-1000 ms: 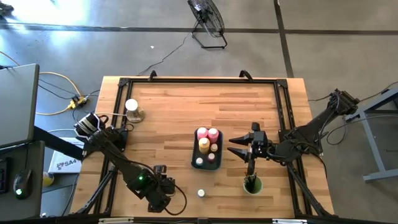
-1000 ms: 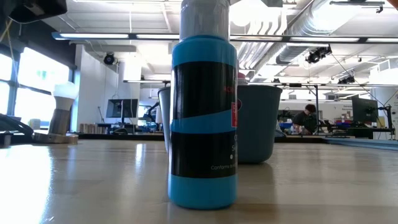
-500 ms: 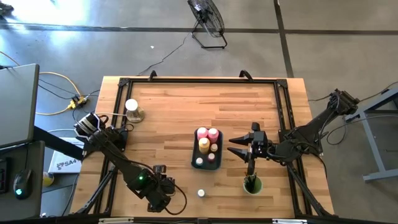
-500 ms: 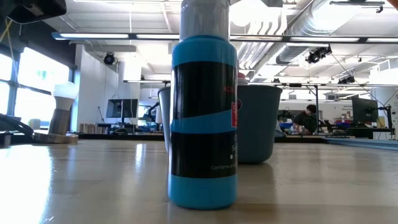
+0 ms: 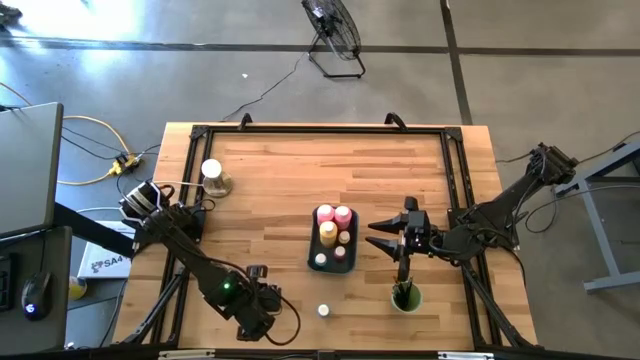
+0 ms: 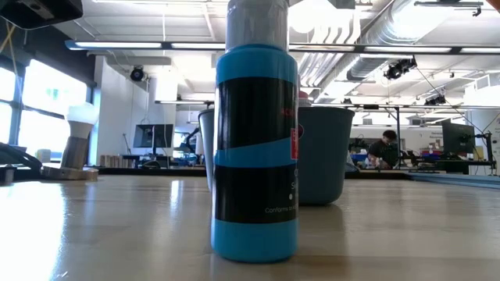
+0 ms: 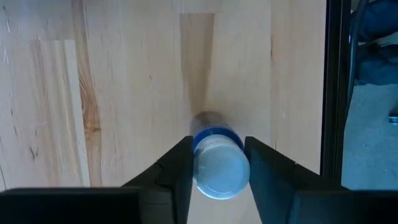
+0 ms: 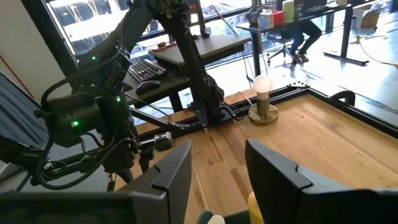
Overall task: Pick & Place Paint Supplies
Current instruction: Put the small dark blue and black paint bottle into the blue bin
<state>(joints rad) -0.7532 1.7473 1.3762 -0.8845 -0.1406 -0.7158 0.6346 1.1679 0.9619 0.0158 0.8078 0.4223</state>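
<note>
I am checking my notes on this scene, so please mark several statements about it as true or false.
1. The green cup stands inside the tray. False: it stands on the table, apart from the tray.
2. The right gripper is open and empty. True.
3. Two pink bottles stand in the tray. True.
4. The blue bottle lies on its side. False: it stands upright.
5. The left gripper hangs over the tray. False: it is at the blue bottle, near the table's edge.
</note>
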